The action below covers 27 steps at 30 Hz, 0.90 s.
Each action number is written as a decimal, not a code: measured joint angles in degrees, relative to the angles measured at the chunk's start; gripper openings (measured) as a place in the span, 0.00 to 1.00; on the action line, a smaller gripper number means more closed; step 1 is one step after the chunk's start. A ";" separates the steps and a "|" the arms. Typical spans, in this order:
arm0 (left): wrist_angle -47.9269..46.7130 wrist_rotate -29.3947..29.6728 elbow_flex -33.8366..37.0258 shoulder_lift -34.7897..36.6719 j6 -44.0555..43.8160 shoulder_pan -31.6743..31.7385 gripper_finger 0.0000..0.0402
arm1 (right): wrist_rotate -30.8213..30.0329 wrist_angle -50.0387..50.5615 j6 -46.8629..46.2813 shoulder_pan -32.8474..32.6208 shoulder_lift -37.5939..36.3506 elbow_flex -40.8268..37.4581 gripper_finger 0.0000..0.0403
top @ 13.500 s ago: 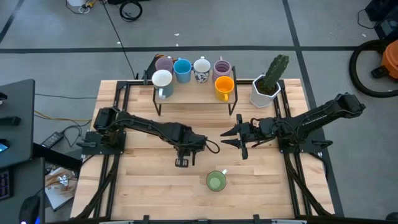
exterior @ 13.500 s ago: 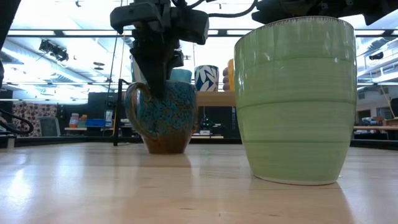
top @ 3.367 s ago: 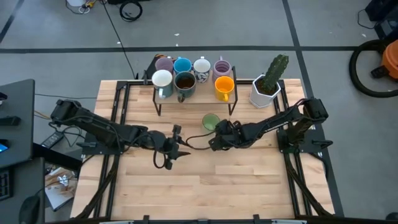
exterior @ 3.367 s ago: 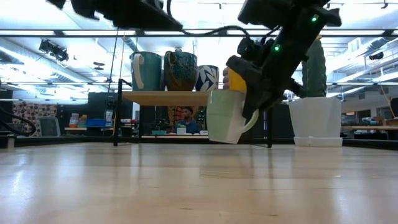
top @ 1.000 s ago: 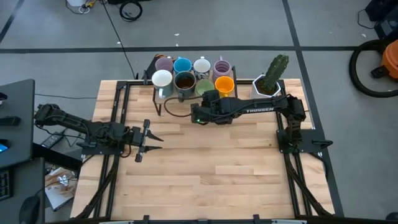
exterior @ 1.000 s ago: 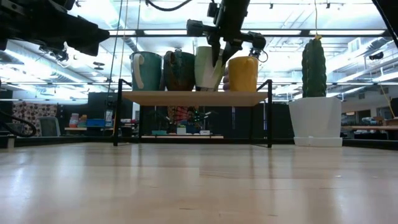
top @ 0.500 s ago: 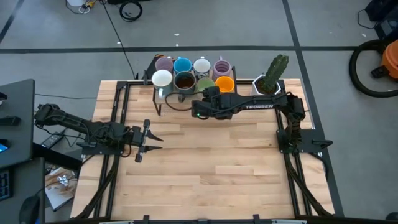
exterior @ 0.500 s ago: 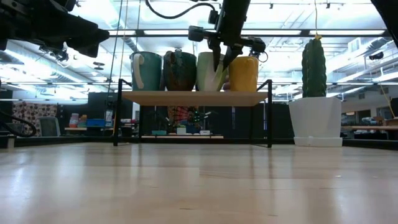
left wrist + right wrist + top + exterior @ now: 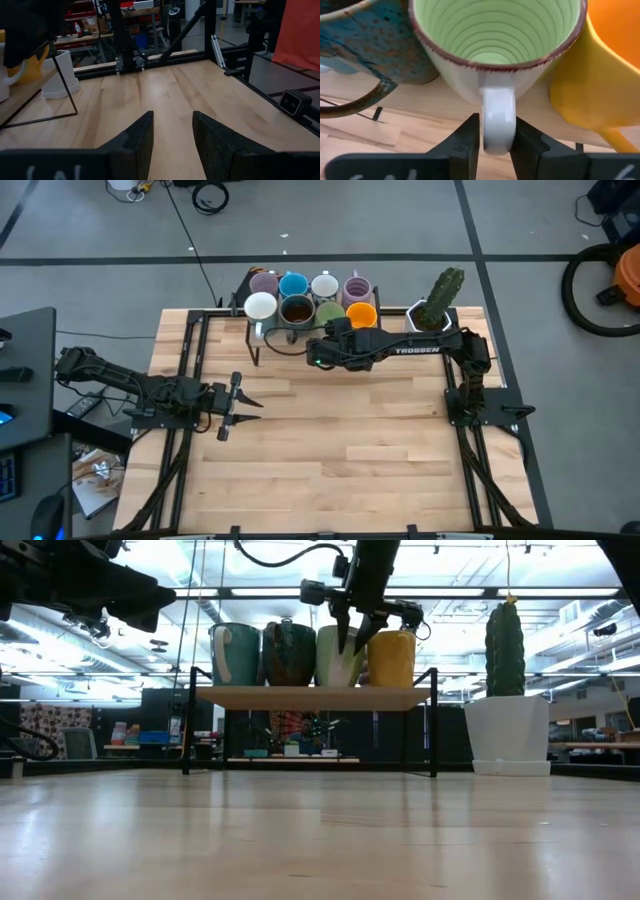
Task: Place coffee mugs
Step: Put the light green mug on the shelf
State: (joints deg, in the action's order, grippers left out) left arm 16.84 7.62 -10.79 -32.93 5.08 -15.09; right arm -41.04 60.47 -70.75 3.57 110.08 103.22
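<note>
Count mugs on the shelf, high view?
8. Back row: lilac, blue, white patterned, lilac. Front row: white, brown, orange. An eighth, green, hides under the right hand.

Even, bright overhead light fills the scene. In the low view, ceiling lights behind the shelf (image 9: 310, 696) glare, leaving the mugs backlit, and the counter (image 9: 320, 840) nearest the camera is soft and sheened.

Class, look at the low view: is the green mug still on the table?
No. The green mug stands on the shelf between the brown mug and the orange mug.
</note>
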 joint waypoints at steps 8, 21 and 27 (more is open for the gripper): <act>-0.30 -0.02 0.00 0.00 -1.17 0.00 0.35 | 0.08 -3.12 1.80 0.00 0.04 0.00 0.38; -0.39 -0.44 0.00 -0.04 -1.47 0.02 0.35 | -0.07 -4.94 7.83 0.37 0.48 -0.04 0.46; -0.42 -0.44 0.00 -0.04 -1.43 0.01 0.35 | -0.22 -5.16 8.46 0.37 0.48 -0.04 0.46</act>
State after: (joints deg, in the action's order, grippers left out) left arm 16.42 7.18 -10.79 -32.97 3.66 -15.08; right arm -41.25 55.31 -62.29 3.95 110.56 103.18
